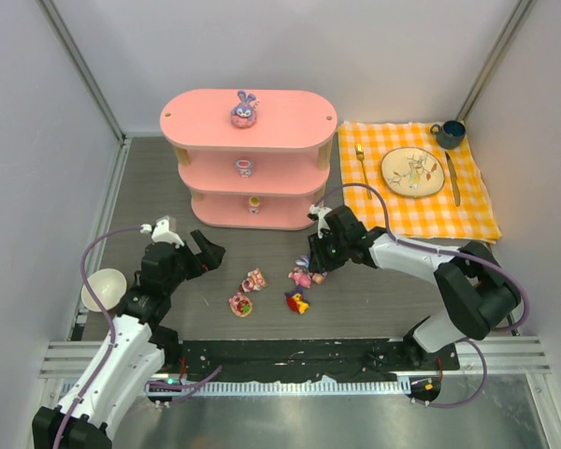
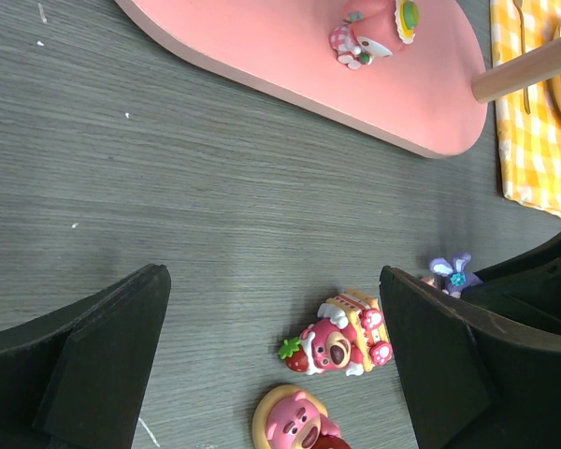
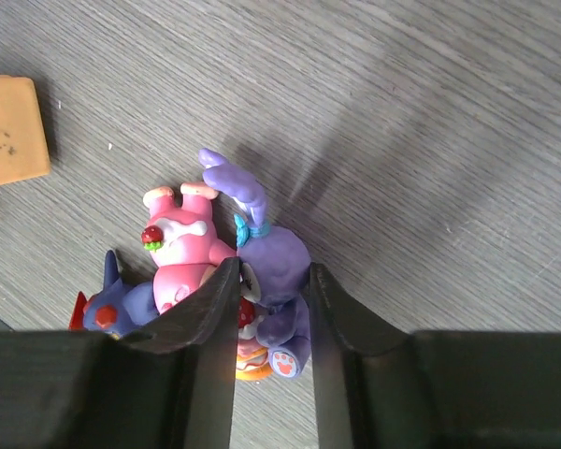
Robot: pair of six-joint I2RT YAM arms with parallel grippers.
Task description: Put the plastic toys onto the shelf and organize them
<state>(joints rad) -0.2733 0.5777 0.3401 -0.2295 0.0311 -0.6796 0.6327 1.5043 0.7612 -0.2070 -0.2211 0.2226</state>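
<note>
Grey woodgrain tabletop (image 1: 150, 187) w/ glossy bunny (image 3: 276, 257) (purple)

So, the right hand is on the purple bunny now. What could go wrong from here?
1. The pink toy lies right against the purple bunny and one finger of the right hand; lifting may drag or tip it.
2. The hand seems to pinch the bunny's rounded body, so it could twist or slip out.
3. Each board of the shelf already holds a toy; a careless placement could knock one over.
</note>
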